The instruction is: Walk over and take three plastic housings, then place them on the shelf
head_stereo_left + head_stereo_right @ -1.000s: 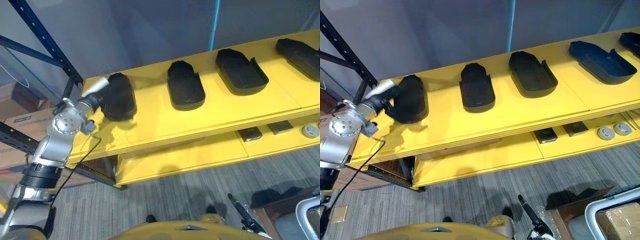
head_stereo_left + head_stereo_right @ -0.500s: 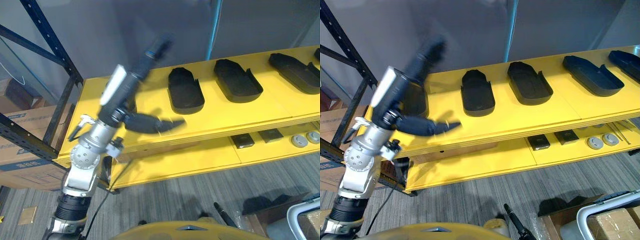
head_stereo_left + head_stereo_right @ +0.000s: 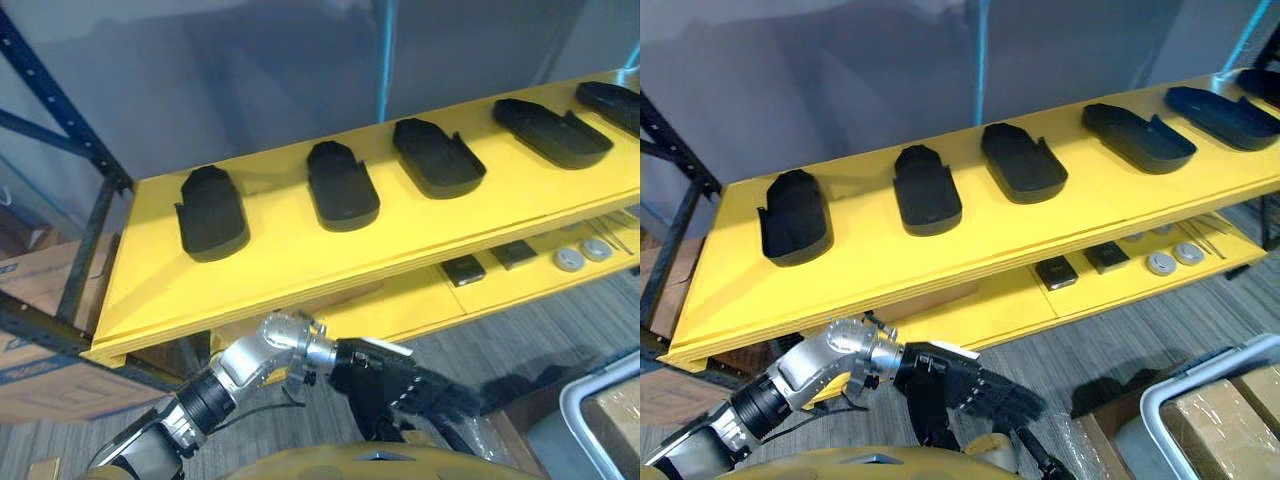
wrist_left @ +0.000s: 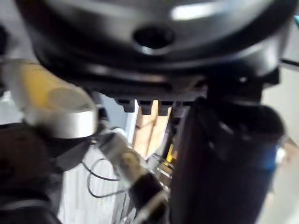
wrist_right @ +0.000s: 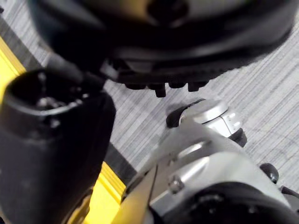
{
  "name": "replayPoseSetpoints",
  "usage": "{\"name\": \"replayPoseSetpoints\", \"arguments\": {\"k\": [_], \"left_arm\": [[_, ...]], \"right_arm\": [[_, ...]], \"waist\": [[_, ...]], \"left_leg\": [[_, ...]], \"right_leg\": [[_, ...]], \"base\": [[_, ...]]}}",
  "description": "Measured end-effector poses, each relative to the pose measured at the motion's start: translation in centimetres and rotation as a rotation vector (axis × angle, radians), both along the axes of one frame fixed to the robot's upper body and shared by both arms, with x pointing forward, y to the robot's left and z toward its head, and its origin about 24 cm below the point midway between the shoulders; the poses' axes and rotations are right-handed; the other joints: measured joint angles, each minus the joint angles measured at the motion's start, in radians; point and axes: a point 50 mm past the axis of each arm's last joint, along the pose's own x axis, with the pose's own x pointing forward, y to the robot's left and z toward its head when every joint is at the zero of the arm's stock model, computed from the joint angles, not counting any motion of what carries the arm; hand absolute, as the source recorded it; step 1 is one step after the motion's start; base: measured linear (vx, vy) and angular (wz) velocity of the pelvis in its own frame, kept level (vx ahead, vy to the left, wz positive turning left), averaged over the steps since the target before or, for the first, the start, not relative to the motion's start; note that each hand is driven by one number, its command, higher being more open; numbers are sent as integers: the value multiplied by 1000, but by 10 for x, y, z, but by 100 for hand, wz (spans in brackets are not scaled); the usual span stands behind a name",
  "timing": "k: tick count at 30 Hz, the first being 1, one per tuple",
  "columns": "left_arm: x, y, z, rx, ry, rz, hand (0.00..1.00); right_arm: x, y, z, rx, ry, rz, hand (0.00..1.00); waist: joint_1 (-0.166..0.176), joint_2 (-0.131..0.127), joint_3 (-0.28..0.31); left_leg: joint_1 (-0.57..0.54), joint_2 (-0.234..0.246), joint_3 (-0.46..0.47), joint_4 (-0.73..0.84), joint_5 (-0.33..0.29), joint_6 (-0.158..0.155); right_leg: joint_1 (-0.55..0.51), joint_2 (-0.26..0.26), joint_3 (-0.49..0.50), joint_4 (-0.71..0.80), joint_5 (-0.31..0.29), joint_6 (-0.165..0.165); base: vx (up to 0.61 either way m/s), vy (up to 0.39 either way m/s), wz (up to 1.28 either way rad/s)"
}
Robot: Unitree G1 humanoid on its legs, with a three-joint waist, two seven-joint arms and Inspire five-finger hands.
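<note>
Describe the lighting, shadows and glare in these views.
Left eye view: soft, even light on the top shelf; the housings throw only faint shadows, and the lower shelf darkens beneath the top one. Left wrist view: a bright glare spot on the dark casing of the left hand.

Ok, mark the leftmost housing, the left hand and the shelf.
Leftmost housing (image 3: 211, 211): left eye view, its top.
Left hand (image 3: 385, 378): left eye view, its middle.
Shelf (image 3: 282, 246): left eye view, bare yellow board.
</note>
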Motion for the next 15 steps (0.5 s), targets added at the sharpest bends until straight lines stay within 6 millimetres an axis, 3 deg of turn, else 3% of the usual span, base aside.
{"name": "replayPoseSetpoints", "arguments": {"k": [2, 4, 7, 8, 11, 15], "left_arm": [[-4, 14, -30, 163, -2, 160, 100], [-13, 42, -65, 353, 28, 382, 100], [-33, 84, -92, 515, 76, 616, 100], [-36, 92, -96, 546, 83, 655, 100], [-61, 141, -118, 712, 152, 981, 100], [-92, 173, -131, 864, 185, 1231, 100]], "right_arm": [[0, 1, 0, 5, 0, 5, 100], [1, 2, 0, 8, -2, 6, 100], [0, 3, -1, 10, 0, 5, 100], [0, 3, -1, 11, 1, 5, 100], [3, 9, -2, 25, -4, 13, 100], [8, 17, -3, 44, -15, 28, 100]], "waist": [[-6, -8, 5], [-5, -19, 12], [14, -28, 18], [19, -30, 19], [47, -56, 33], [72, -71, 37]], "left_leg": [[7, 0, 2, 0, -5, -1], [6, 0, 3, 0, -9, -3], [6, -1, 0, 1, -13, -5], [6, -1, -1, 1, -13, -5], [6, -1, -20, 2, -13, -5], [9, -3, -33, 3, -12, -4]], "right_leg": [[2, 1, 0, -3, -2, -1], [4, 1, 0, -9, -4, -5], [9, 1, -3, -16, -1, 0], [9, 1, -4, -16, -1, 1], [30, 1, -27, -20, -2, 0], [43, -1, -40, -21, -4, 2]], "base": [[9, 6, -2], [15, 5, 0], [44, 7, 2], [43, 6, 7], [46, -1, 17], [11, -1, 10]]}}
